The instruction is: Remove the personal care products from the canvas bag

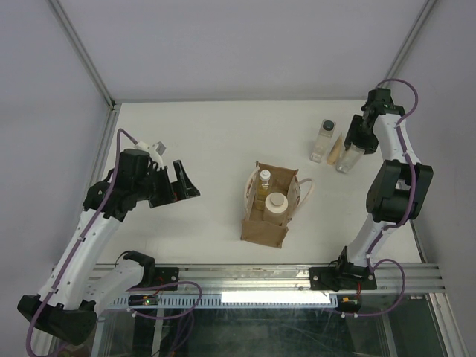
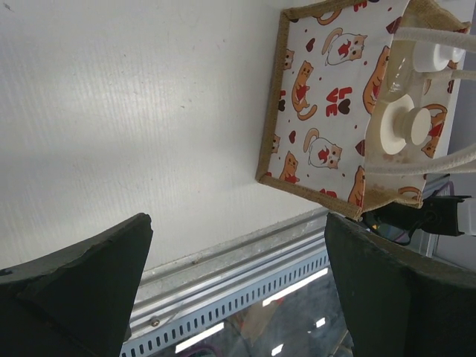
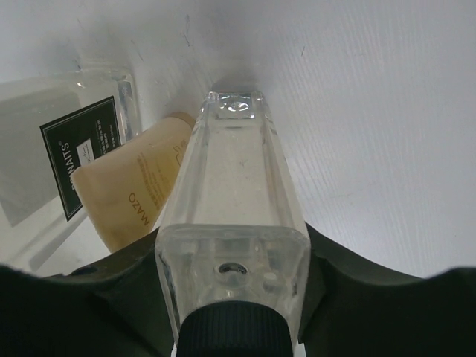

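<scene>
The canvas bag (image 1: 265, 223) stands mid-table; in the left wrist view its side (image 2: 320, 111) is printed with cats. Inside it are an amber bottle with a white cap (image 1: 264, 178) (image 2: 435, 56) and a cream bottle with a cream cap (image 1: 276, 202) (image 2: 405, 126). My right gripper (image 1: 355, 140) (image 3: 232, 253) is opening around a clear bottle with a dark cap (image 1: 346, 160) (image 3: 230, 178) at the back right, its base down at the table. A second clear bottle (image 1: 325, 140) (image 3: 67, 156) stands beside it. My left gripper (image 1: 182, 182) (image 2: 236, 245) is open and empty, left of the bag.
A beige tube (image 1: 336, 149) (image 3: 134, 190) lies between the two clear bottles. The metal rail (image 1: 245, 275) (image 2: 245, 260) runs along the table's near edge. The bag's pale looped handles (image 2: 439, 33) arch over the bottles. Grey walls close the left, back and right.
</scene>
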You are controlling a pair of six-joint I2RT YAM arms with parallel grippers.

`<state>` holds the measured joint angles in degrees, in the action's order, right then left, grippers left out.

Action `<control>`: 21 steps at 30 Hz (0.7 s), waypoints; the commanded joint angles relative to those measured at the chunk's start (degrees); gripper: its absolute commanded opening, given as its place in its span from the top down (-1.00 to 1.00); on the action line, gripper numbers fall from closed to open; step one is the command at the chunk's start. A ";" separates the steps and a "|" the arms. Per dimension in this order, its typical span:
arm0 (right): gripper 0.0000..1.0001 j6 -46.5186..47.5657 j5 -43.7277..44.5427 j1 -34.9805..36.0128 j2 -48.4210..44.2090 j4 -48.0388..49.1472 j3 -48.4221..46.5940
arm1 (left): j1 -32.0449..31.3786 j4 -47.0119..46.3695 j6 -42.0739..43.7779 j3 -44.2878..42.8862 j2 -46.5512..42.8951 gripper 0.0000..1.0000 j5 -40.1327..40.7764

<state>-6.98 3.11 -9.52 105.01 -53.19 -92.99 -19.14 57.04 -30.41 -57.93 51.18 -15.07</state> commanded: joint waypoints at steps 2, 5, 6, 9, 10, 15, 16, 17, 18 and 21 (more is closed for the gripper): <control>-0.23 0.24 -0.58 0.06 -6.55 0.68 -4.31 | -0.11 -0.26 1.02 -2.36 -2.73 -0.98 -1.10; -0.54 0.37 -1.24 0.08 -7.66 0.67 -3.91 | -0.16 0.78 1.55 -2.64 -3.31 -0.98 -1.42; -0.58 0.12 -1.27 0.11 -7.45 -0.07 -4.57 | -0.12 1.12 1.79 -2.80 -3.42 -0.98 -1.67; -0.61 -0.96 -1.00 0.20 -8.01 -3.45 -7.28 | -0.16 2.07 2.30 -3.50 -3.67 -0.98 -2.21; -0.61 -1.62 -0.67 0.28 -9.71 -4.09 -7.53 | -0.14 2.41 2.41 -3.77 -3.71 -0.98 -2.28; -0.61 -4.50 -4.94 0.70 -21.02 -4.95 0.23 | -0.12 3.16 2.65 -3.15 -5.06 -0.98 -2.93; -0.64 -4.73 -5.59 0.76 -24.13 -4.87 2.89 | -0.11 3.17 2.64 -2.66 -5.33 -0.98 -3.13; -0.78 -4.70 -5.60 0.90 -27.36 -4.46 5.37 | -0.12 3.17 2.60 -2.28 -5.45 -0.98 -3.27; -0.86 -4.66 -5.19 0.96 -31.13 -3.64 8.19 | -0.11 3.15 2.57 -2.01 -5.59 -0.98 -3.49; -0.99 -6.19 -4.70 0.85 -41.26 -1.39 15.58 | -0.14 3.08 2.51 -1.52 -5.74 -0.98 -3.98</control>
<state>-10.76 -0.34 -8.91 75.94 -56.88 -84.18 -19.14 60.84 -28.93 -59.42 46.39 -16.64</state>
